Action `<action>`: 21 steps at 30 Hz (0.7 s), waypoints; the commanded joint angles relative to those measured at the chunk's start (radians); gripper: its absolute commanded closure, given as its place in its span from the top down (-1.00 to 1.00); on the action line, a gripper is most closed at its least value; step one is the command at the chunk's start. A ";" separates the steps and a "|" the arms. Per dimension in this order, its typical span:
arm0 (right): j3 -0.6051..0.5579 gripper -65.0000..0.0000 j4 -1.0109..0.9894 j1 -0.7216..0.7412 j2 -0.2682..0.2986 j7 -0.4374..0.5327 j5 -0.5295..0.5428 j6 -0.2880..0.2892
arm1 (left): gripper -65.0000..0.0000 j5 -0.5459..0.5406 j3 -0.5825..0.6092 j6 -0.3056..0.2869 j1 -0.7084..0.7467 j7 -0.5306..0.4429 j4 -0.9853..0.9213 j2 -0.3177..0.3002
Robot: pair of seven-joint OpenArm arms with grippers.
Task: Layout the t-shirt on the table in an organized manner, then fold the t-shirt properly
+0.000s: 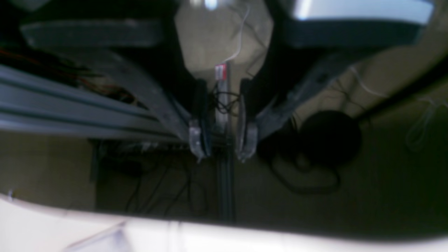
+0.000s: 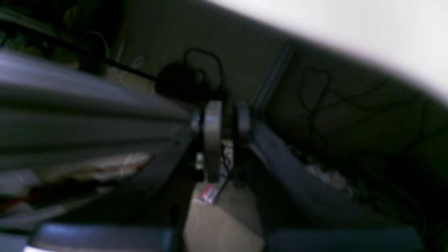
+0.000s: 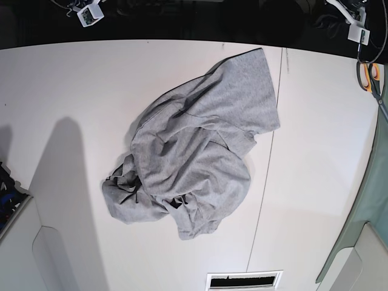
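Note:
The t-shirt [image 3: 194, 151] lies crumpled in a grey heap near the middle of the table [image 3: 60, 91], one flat panel stretching toward the far edge. Both grippers show partly at the top edge of the base view. In the left wrist view my left gripper [image 1: 223, 148] hangs mostly closed beyond the table edge [image 1: 245, 241], over the dark floor, with nothing between its fingers. My right gripper [image 2: 226, 140] is also off the table edge [image 2: 350, 28]. Its fingers stand almost together and hold nothing. A corner of the shirt is in the left wrist view.
Orange-handled scissors [image 3: 368, 76] lie at the far right edge. A thin dark seam [image 3: 267, 163] crosses the tabletop right of the shirt. A slotted vent [image 3: 244, 280] sits at the near edge. Cables and a dark round base [image 1: 330, 138] lie on the floor.

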 commanded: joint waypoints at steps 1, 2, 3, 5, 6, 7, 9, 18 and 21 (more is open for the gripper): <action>0.014 -0.82 0.050 -0.007 0.008 0.007 0.041 0.007 | -0.48 -0.025 -0.016 -0.013 0.021 -0.014 0.049 -0.020; 0.024 -0.82 0.086 -0.002 0.008 0.003 0.068 0.008 | -0.48 -0.036 -0.021 -0.013 0.024 -0.014 0.084 -0.032; 0.034 -0.82 0.118 0.011 0.008 0.003 0.088 0.008 | -0.46 -0.041 -0.023 -0.013 0.023 -0.014 0.109 -0.046; 0.048 -0.81 0.161 0.055 0.007 0.003 0.101 0.007 | -0.26 -0.066 -0.022 -0.013 0.016 -0.016 0.148 -0.078; 0.055 -0.80 0.169 0.087 0.005 0.002 0.101 0.006 | -0.14 -0.086 -0.022 -0.013 0.010 -0.016 0.159 -0.094; 0.060 -0.75 0.169 0.123 0.002 0.002 0.101 0.006 | -0.05 -0.099 -0.022 -0.003 -0.003 -0.016 0.163 -0.108; 0.061 -0.52 0.163 0.212 -0.002 -0.022 0.101 -0.005 | -0.03 -0.100 -0.022 0.010 -0.040 -0.015 0.162 -0.136; 0.061 -0.23 -0.032 0.627 -0.100 -0.106 0.108 -0.104 | -0.03 -0.079 0.057 0.076 -0.238 -0.015 0.131 -0.211; 0.061 -0.23 -0.178 0.760 -0.156 -0.120 0.108 -0.110 | -0.03 -0.026 0.158 0.112 -0.328 -0.016 0.080 -0.216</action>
